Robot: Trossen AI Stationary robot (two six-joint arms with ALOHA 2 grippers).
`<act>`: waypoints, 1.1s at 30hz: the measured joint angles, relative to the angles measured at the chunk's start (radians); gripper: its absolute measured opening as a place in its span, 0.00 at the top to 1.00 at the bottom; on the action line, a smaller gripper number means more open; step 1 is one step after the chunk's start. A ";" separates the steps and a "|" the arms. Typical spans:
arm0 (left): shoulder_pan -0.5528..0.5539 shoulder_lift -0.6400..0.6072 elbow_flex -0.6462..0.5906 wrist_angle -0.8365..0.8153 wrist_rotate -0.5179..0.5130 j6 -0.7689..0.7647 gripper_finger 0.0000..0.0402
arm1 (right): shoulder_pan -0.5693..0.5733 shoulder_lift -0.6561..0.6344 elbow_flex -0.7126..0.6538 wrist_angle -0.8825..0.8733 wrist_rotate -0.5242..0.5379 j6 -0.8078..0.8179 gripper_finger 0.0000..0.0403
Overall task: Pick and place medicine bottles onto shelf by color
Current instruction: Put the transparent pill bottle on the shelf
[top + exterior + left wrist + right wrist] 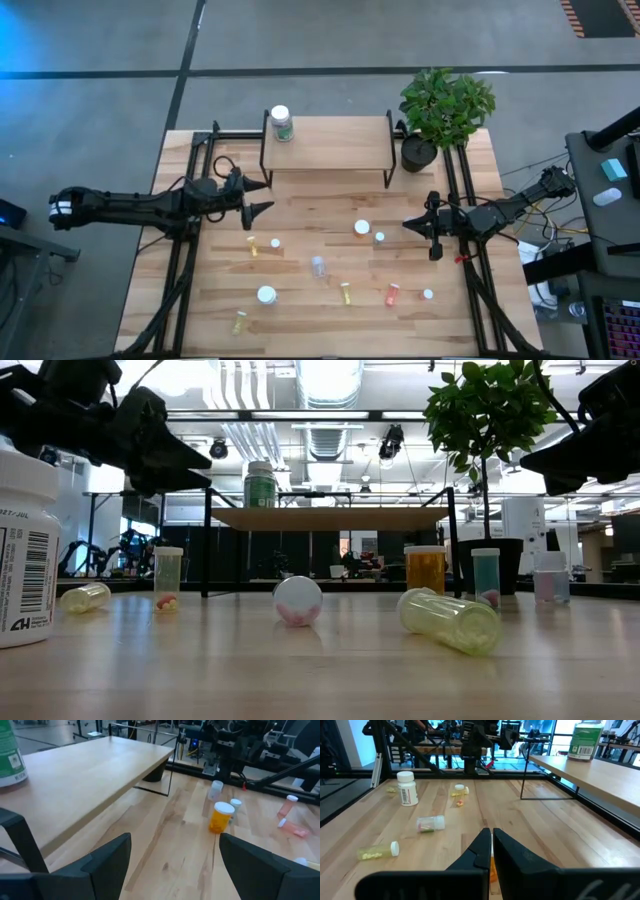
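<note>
The shelf [325, 143] stands at the table's far middle. A green, white-capped bottle [281, 122] stands upright on the left end of its top board and also shows in the left wrist view [7, 755]. Several small bottles lie or stand on the table, among them an orange one [362, 228], a white one [266, 295] and a yellow one [345, 292]. My left gripper [262, 197] is open and empty, off the shelf's near left corner. My right gripper [408, 224] is shut and empty, to the right of the orange bottle [221, 816].
A potted plant [445, 108] stands at the shelf's right end. Black rails [180, 270] run along the table's left and right sides. A clear vial [318, 265] lies mid-table; a yellow one [239, 322] lies near the front left.
</note>
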 joint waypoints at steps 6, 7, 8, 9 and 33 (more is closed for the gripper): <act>0.000 0.003 0.000 0.018 0.045 -0.010 0.29 | 0.000 0.000 0.000 0.000 0.000 0.000 0.98; 0.000 0.005 0.000 0.020 0.047 -0.012 0.29 | 0.000 0.000 0.000 0.000 0.000 -0.001 0.98; 0.000 0.007 0.000 0.023 0.046 -0.012 0.29 | 0.000 0.000 0.000 0.000 0.000 -0.002 0.98; 0.000 0.008 0.000 0.023 0.046 -0.013 0.29 | 0.000 0.000 0.000 0.000 0.000 -0.001 0.98; 0.000 0.007 0.000 0.211 0.043 -0.145 0.29 | 0.000 0.000 0.000 0.000 0.000 0.000 0.98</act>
